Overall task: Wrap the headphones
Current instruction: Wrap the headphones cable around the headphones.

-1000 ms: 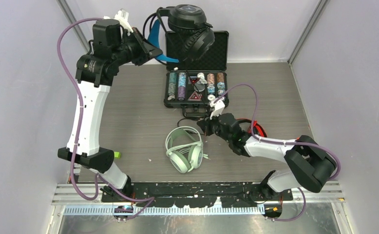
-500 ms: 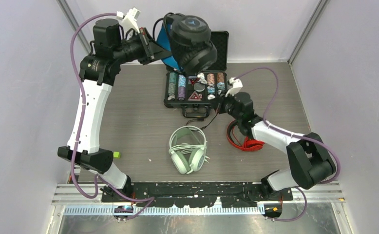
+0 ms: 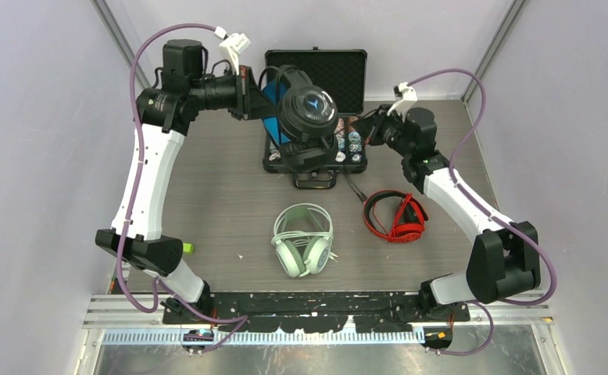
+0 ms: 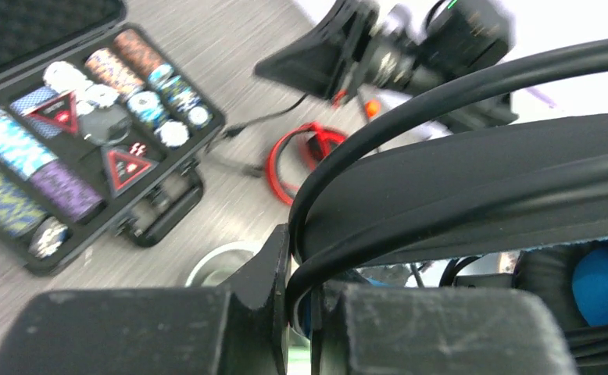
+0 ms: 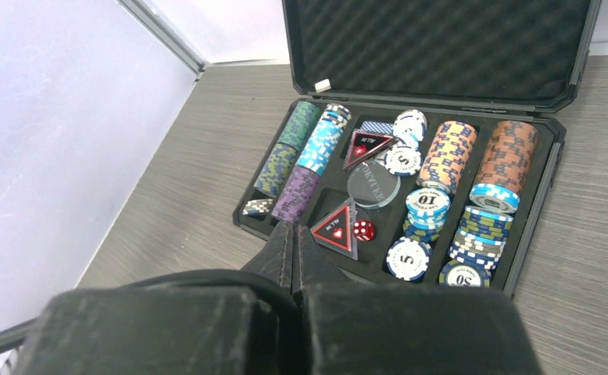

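The left gripper point(image 4: 301, 303) is narrowed onto the headband of the black headphones point(image 3: 307, 109), and the band is pinched between its fingers. The blue lining point(image 4: 606, 281) is seen under the band in the left wrist view. These headphones are held up off the counter point(image 3: 223, 180) by that grip. In the top view their ear cups are seen over the tray of an open poker chip case point(image 3: 316, 66), much of which is hidden behind them.

The right gripper point(image 5: 293, 254) is seen with its fingers pressed together. A thin black cable point(image 5: 168, 280) is seen running in from the lower left to those fingers and appears to be nipped between them. This gripper is raised beside the right end of the case. Rows of poker chips point(image 5: 449, 152) and a red die point(image 5: 363, 229) are seen below it in the tray, and the foam-lined lid is stood open behind.

The mint-green headphones point(image 3: 302, 238) are laid flat on the counter on the near side of the case, with white cable gathered inside the arc of the band. The red headphones point(image 3: 398, 219) are laid flat to the right of them, apart from them and close to the right arm's forearm. A small green object point(image 3: 187, 248) is seen on the counter by the left arm's lower link.
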